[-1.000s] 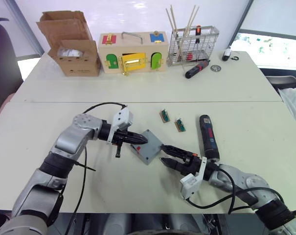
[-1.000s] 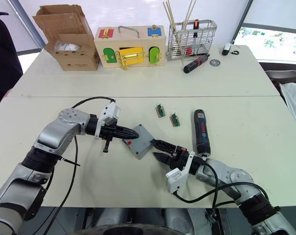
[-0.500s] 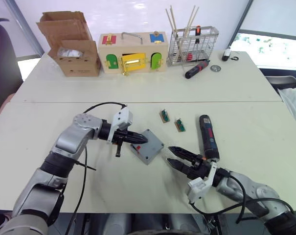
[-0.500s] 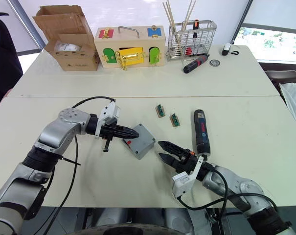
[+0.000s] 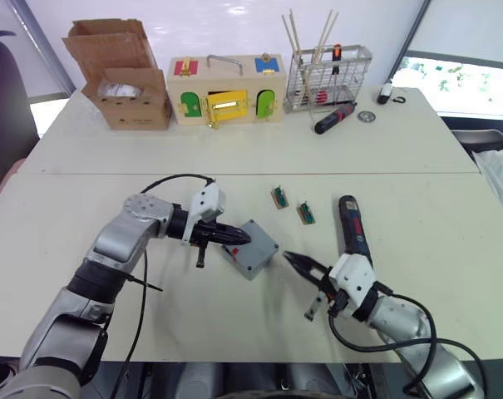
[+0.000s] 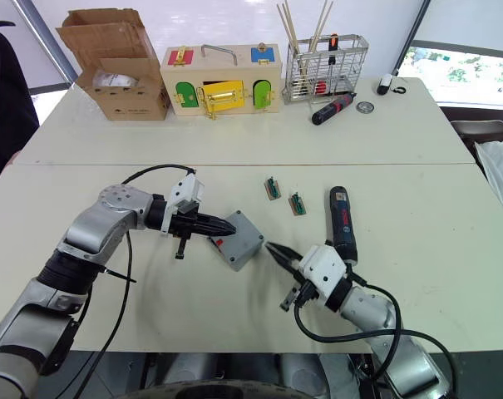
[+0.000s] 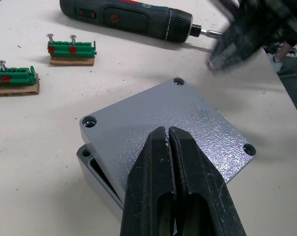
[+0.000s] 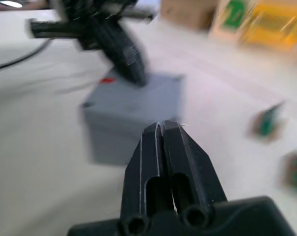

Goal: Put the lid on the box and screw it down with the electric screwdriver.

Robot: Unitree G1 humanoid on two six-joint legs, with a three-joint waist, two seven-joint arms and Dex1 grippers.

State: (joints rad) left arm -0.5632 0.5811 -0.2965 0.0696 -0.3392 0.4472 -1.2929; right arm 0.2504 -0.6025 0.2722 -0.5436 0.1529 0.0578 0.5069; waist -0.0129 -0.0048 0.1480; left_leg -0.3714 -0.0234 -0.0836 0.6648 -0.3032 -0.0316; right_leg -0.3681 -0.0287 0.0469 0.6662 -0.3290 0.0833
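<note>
Grey lid [image 7: 174, 124] sits skewed on the box [image 7: 96, 173], closed empty left pincer [image 7: 169, 133] pressing; right pincer [image 8: 162, 129] closed, clear.

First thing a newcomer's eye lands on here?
The two black grippers meeting at the grey box mid-table: the left gripper, fingers shut, rests on the lid, which sits slightly askew on the box; the right gripper, also shut, points at it. The electric screwdriver lies unused just right of them.

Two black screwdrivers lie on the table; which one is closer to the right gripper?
The electric screwdriver, the long dark one lying on the near table just beyond the right gripper. The shorter black-and-red screwdriver lies far off by the wire basket.
</note>
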